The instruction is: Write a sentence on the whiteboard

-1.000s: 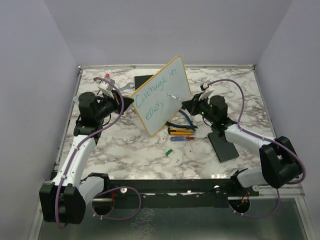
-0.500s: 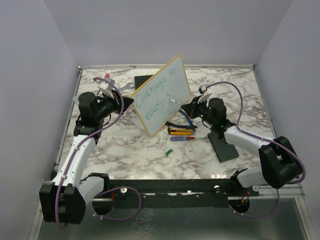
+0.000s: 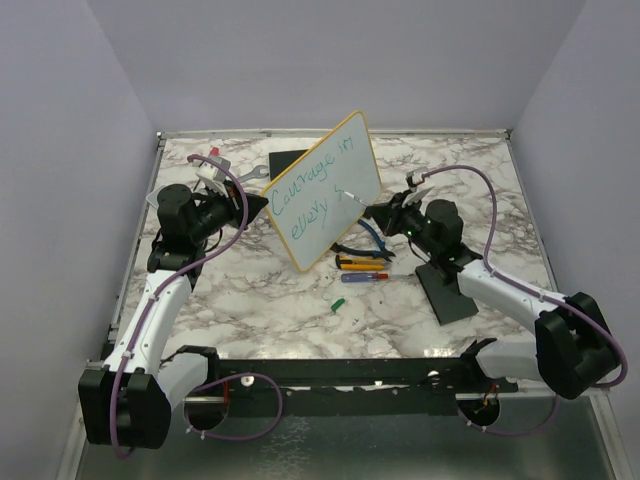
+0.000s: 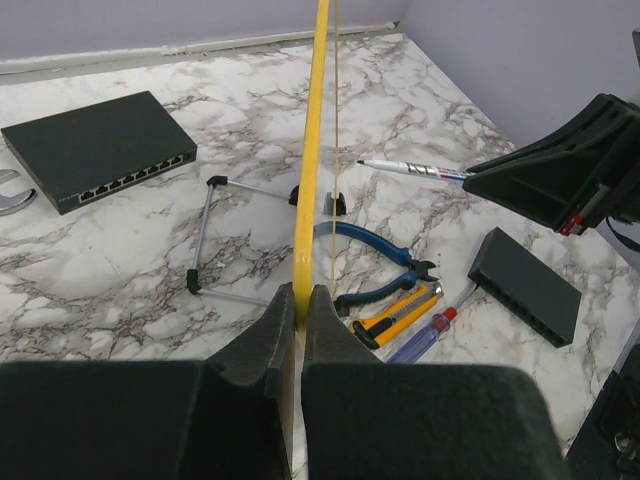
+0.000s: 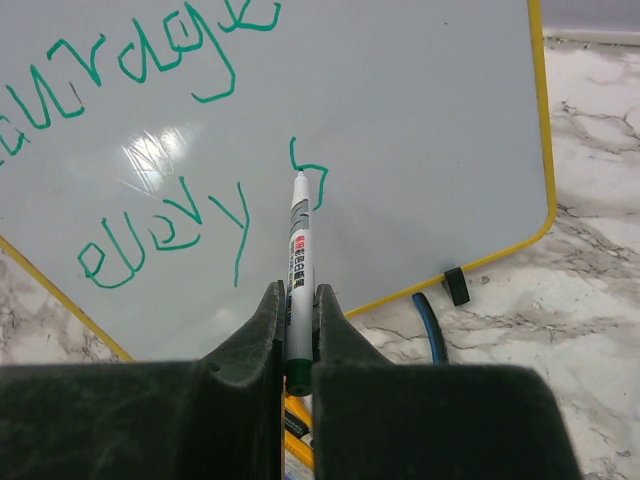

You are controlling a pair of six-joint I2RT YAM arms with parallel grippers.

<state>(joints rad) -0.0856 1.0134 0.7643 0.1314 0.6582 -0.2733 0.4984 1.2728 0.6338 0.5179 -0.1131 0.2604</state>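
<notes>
The marble-patterned table (image 3: 250, 310) carries a black network switch (image 4: 100, 150), blue-handled pliers (image 4: 370, 242), a yellow utility knife (image 4: 397, 320), a screwdriver (image 4: 422, 337) (beside the knife), and a green cap (image 3: 338, 303).

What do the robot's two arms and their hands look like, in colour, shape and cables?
The left arm and the right arm have white shells between bulky black joints. A thin purple cable loops along each. The left hand and the right hand are matte black, each with two wedge-shaped fingers.
</notes>
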